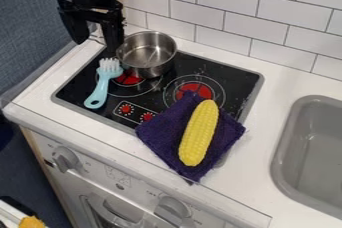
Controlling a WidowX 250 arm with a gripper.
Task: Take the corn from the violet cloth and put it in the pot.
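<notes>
One steel pot, upright on the black stovetop. One ear of yellow corn, lying on a violet cloth, in front and to the right of the pot. One light-blue brush, bristles up, just left of the pot. One black gripper, left of the pot, fingers spread, holding nothing. One grey sink, well right of the pot.

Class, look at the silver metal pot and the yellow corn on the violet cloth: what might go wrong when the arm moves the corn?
The long yellow corn looks longer than the silver pot's opening, so it may stick out or topple.
The black gripper might pinch the soft violet cloth under the corn and drag it along.
</notes>
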